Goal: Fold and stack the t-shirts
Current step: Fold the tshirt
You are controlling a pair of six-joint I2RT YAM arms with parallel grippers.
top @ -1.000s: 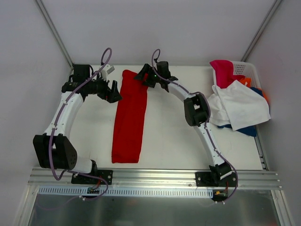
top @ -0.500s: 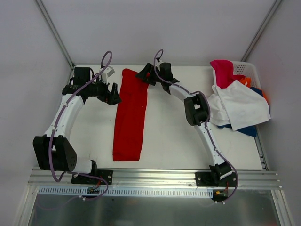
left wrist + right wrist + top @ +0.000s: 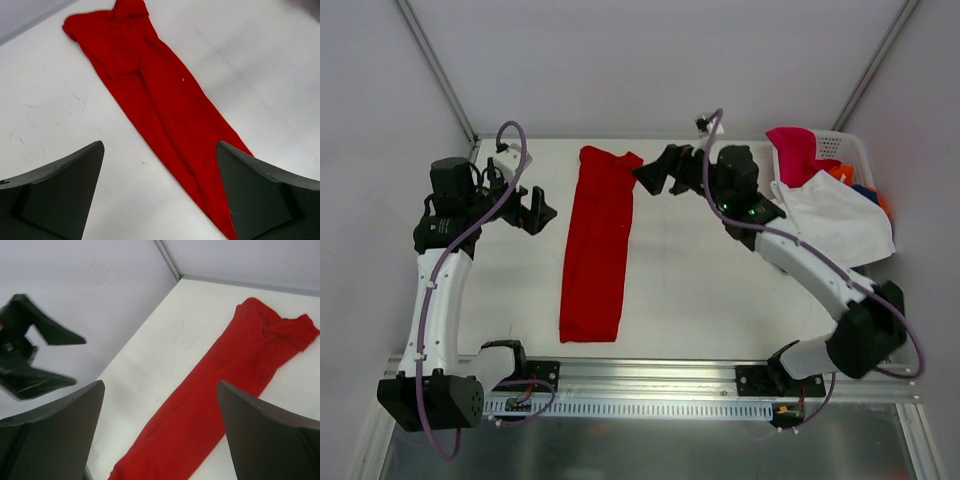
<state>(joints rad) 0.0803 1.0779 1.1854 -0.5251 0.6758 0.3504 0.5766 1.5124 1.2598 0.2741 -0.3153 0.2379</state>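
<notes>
The bright red cloth t-shirt [image 3: 595, 245] lies flat on the white table [image 3: 700, 290]. It is folded into one long thin strip that runs from the far edge toward the near edge. The left gripper [image 3: 537, 211] is to the left of the strip's far end and does not touch it. Its jaws are wide apart and hold nothing. The right gripper [image 3: 653, 176] is just beside the far end on the other side, also wide apart with nothing in it. A white cloth t-shirt [image 3: 835, 225] and a pink cloth t-shirt [image 3: 795, 150] hang over the white plastic basket [image 3: 842, 146] at the far right.

High overhead view from behind; two nearer, opposed wrist views; red t-shirt [image 3: 595, 245] common to all.
</notes>
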